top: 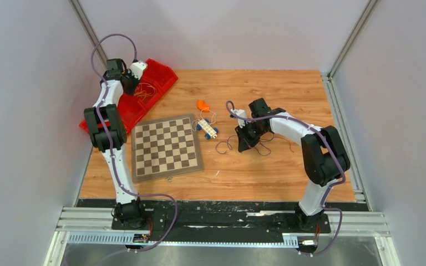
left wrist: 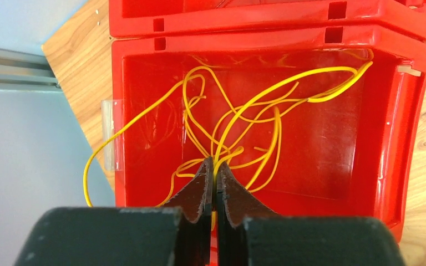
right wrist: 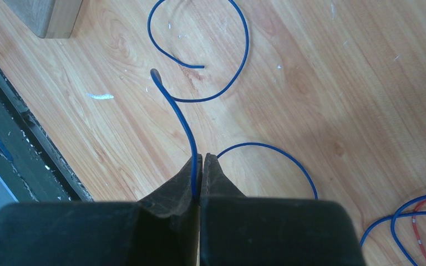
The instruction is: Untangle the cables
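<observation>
**Top external view.** The left gripper [top: 132, 83] is positioned over a red bin [top: 163, 75] at the far left corner of the table [top: 266, 177]. The yellow-orange wires [top: 144, 90] lie bunched inside that bin. The right gripper [top: 244, 143] sits low over the wood right of centre, among dark loose wires [top: 224, 147] spread on the surface. Between the arms are a chessboard [top: 166, 147], a small orange object [top: 202, 105] and a white-and-blue item [top: 207, 128]. Neither gripper's state can be read from this view.

**Left wrist view.** The fingers are pressed together, pinching a strand of the yellow-orange wires [left wrist: 277, 88] at their tips. The rest of the bundle loops across the bin floor. One strand [left wrist: 89, 172] hangs out over the bin's left wall [left wrist: 117, 138].

**Right wrist view.** The fingers are closed on a blue wire [right wrist: 184, 122], which rises from between the tips and bends over into a blue loop on the table. Other blue strands [right wrist: 246, 50] lie curled on the wood nearby. A red wire [right wrist: 419, 224] lies at the lower right, beside more blue loops.
</observation>
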Robot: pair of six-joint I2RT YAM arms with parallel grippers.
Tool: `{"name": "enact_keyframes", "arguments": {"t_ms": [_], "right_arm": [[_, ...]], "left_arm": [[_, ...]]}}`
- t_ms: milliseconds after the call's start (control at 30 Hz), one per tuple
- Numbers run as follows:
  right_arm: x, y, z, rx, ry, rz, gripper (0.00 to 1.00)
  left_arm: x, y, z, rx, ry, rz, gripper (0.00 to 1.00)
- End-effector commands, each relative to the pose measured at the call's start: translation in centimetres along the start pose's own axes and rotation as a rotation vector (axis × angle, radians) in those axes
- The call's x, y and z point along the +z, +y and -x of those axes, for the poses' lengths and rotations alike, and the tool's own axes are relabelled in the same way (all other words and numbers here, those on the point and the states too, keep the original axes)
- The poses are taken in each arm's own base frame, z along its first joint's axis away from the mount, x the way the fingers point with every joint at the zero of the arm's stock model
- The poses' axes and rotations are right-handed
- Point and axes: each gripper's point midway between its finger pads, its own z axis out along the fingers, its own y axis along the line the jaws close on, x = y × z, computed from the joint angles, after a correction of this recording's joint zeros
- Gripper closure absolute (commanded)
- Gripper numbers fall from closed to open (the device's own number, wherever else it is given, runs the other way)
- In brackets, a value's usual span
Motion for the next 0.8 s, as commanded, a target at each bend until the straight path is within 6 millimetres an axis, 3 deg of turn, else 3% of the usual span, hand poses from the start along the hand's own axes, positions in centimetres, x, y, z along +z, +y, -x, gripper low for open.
{"name": "enact_keyframes", "arguments": {"t_ms": [0, 133, 267, 367, 433, 467, 500, 533, 600, 700, 733, 767], "right_arm": [[-0.2, 0.6, 1.4, -0.013, -0.030, 0.033, 0.99], [-0.5, 1.0, 1.4, -0.013, -0.038, 0.043, 0.99], [-0.9, 1.5, 1.8, -0.018, -0.055, 0.053, 1.00], [-1.7, 2.1, 2.6, -0.031, -0.082, 0.066, 1.00], [-2.5, 2.8, 3.6, -0.047, -0.112, 0.080, 1.00], [-3.0, 3.2, 4.2, -0.056, -0.131, 0.092, 1.00], [-3.6, 3.8, 5.0, -0.068, -0.153, 0.108, 1.00], [-4.4, 4.4, 5.8, -0.076, -0.174, 0.126, 1.00], [-6.2, 5.9, 7.7, -0.103, -0.223, 0.163, 1.00], [-9.5, 8.1, 10.6, -0.161, -0.304, 0.197, 1.00], [-10.8, 8.9, 11.9, -0.191, -0.341, 0.199, 1.00], [-12.1, 9.7, 12.7, -0.219, -0.374, 0.206, 1.00]], "left_arm": [[-0.8, 1.9, 4.1, 0.018, -0.111, 0.059, 0.90], [-3.4, 2.7, 6.8, -0.027, -0.173, 0.081, 0.66], [-7.6, 3.8, 9.6, -0.059, -0.216, 0.128, 0.34], [-11.6, 4.0, 11.3, -0.085, -0.241, 0.152, 0.23], [-14.3, 3.1, 12.3, -0.108, -0.263, 0.132, 0.14], [-15.0, 2.2, 12.1, -0.133, -0.259, 0.107, 0.06], [-17.4, 1.5, 13.5, -0.126, -0.310, 0.087, 0.03], [-17.7, 0.2, 13.0, -0.155, -0.305, 0.050, 0.01], [-20.6, -2.8, 14.0, -0.169, -0.374, -0.048, 0.00], [-25.8, -8.7, 15.6, -0.220, -0.512, -0.256, 0.00], [-28.8, -10.6, 16.7, -0.197, -0.582, -0.318, 0.00], [-28.7, -12.6, 16.2, -0.233, -0.585, -0.382, 0.00]]}}
